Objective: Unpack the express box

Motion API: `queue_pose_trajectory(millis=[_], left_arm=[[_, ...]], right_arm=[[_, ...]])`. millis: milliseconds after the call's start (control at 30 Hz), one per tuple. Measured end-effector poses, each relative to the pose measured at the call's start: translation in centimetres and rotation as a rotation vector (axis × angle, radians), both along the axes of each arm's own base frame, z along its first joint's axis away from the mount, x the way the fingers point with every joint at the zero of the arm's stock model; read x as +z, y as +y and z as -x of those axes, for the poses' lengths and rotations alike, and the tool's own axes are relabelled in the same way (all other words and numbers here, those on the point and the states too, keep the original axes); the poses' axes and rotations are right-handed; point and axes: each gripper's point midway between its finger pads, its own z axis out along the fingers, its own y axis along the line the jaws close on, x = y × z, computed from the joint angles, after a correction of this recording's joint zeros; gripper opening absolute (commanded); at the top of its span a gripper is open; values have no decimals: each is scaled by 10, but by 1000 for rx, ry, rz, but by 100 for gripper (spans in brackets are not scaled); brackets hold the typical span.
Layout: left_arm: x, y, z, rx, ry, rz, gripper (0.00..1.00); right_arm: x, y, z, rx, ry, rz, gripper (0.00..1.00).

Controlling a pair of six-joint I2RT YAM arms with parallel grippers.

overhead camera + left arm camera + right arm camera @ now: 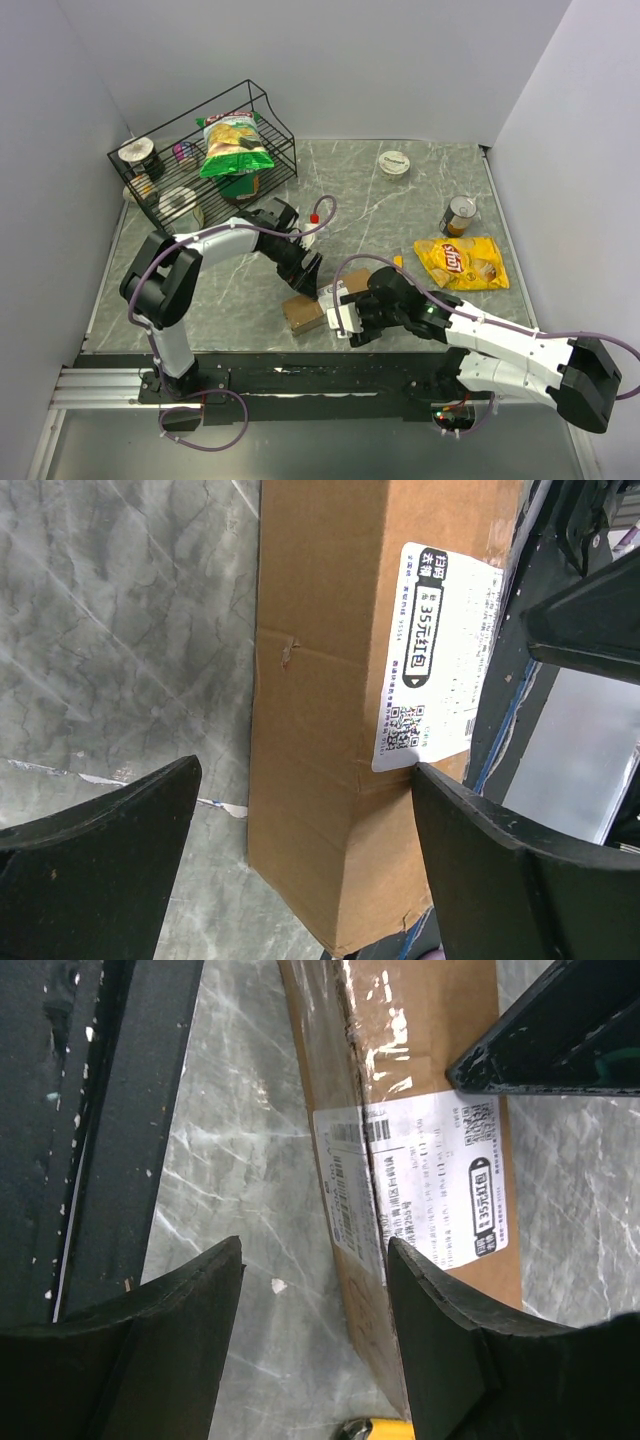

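Note:
The express box is a brown carton lying flat near the table's front edge, partly hidden by both grippers in the top view. In the left wrist view the box shows its white label. My left gripper is open, one finger over the box by its label and the other over bare table, not closed on the box. In the right wrist view the box and its label lie along the right. My right gripper is open over the box's long edge, with one finger above the label side and the other over bare table.
A wire rack at the back left holds a green chip bag and cans. A white round lid, a can and a yellow chip bag lie at the right. The black front rail runs close beside the box.

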Motion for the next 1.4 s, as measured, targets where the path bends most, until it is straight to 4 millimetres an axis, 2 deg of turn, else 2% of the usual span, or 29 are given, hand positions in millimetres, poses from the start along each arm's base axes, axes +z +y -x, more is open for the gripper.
queue_pose_trajectory(millis=[433,767,1167,1400], left_arm=[[0,-2,1,-5,11,3,88],[0,-3,1,-7,11,3,88],[-1,-6,2,-16,24,1,87],[-1,-7,2,-17,27,0,87]], right_arm=[[-20,-13,-5,-53,-17,57,65],[-18,-17,-11,-103,-22,63,62],[-6,-17,-18,-137,-51,50,61],[-7,-17,-18,-124,-59,54,61]])
